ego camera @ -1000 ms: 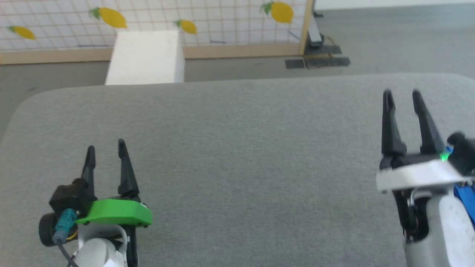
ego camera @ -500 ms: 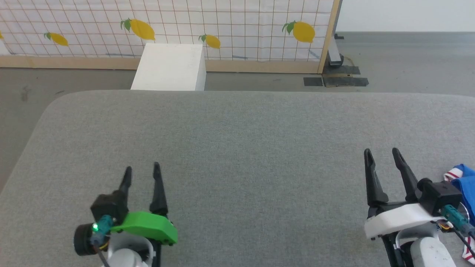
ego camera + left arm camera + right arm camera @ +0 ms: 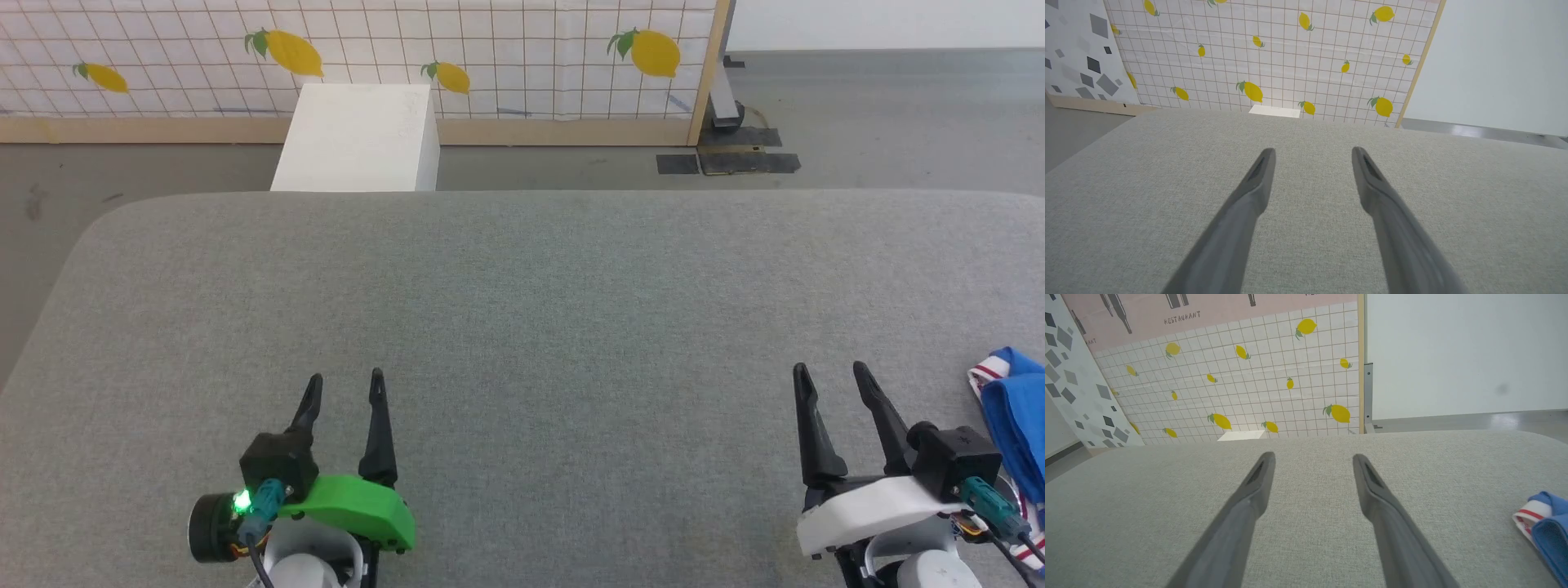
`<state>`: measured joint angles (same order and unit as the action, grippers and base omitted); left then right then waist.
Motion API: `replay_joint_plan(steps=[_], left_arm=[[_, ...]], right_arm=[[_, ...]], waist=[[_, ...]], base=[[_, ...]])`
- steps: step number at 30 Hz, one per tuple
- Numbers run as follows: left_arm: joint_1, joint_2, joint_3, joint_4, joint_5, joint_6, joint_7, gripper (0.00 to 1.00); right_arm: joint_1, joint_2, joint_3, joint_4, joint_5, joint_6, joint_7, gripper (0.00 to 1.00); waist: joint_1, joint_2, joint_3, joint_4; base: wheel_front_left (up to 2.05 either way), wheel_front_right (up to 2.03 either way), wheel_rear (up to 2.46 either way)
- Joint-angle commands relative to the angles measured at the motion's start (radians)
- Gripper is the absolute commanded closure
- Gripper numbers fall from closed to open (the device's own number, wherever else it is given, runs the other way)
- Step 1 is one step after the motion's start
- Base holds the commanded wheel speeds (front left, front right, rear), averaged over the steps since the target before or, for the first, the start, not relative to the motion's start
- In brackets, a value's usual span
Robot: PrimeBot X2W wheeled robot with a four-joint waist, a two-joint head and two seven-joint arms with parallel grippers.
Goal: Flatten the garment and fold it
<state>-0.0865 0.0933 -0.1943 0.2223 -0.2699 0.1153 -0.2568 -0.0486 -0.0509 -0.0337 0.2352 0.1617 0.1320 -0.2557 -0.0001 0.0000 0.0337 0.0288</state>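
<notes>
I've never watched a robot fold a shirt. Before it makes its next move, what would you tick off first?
1. Left end effector open and empty: ok.
2. Right end effector open and empty: ok.
3. Garment located: ok, it lies to the right of the right end effector.
4. Garment flat: not ok, it is bunched up.
5. Whole garment in view: not ok, the picture edge cuts it off.
6. Room to spread it on the grey table: ok, bare surface lies between the end effectors.
</notes>
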Motion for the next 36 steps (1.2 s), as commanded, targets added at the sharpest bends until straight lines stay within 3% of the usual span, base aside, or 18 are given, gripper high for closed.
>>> replay_joint_plan(steps=[1,2,3,36], left_arm=[[0.003,-0.005,-0.001,-0.009,0.019,-0.005,-0.005,0.0],[0.005,-0.007,0.001,-0.012,0.021,-0.007,-0.005,0.0],[0.0,-0.003,0.0,-0.011,0.01,-0.002,0.0,1.0],[0.022,-0.013,0.048,-0.063,0.072,-0.03,0.065,1.0]], right_arm=[[0.012,0.001,0.001,-0.003,0.011,-0.001,-0.006,0.0],[0.012,0.001,0.0,-0.004,0.012,-0.001,-0.006,0.0],[0.002,0.0,-0.001,-0.001,0.007,0.0,0.0,1.0],[0.014,0.0,0.008,-0.059,-0.035,0.0,0.064,1.0]], waist=[[0.0001,0.0,0.0,-0.001],[0.0001,0.0,0.0,-0.001],[0.0001,0.0,0.0,-0.001],[0.0001,0.0,-0.009,-0.008]], base=[[0.0,0.0,0.0],[0.0,0.0,0.0],[0.0,0.0,0.0],[0.0,0.0,0.0]])
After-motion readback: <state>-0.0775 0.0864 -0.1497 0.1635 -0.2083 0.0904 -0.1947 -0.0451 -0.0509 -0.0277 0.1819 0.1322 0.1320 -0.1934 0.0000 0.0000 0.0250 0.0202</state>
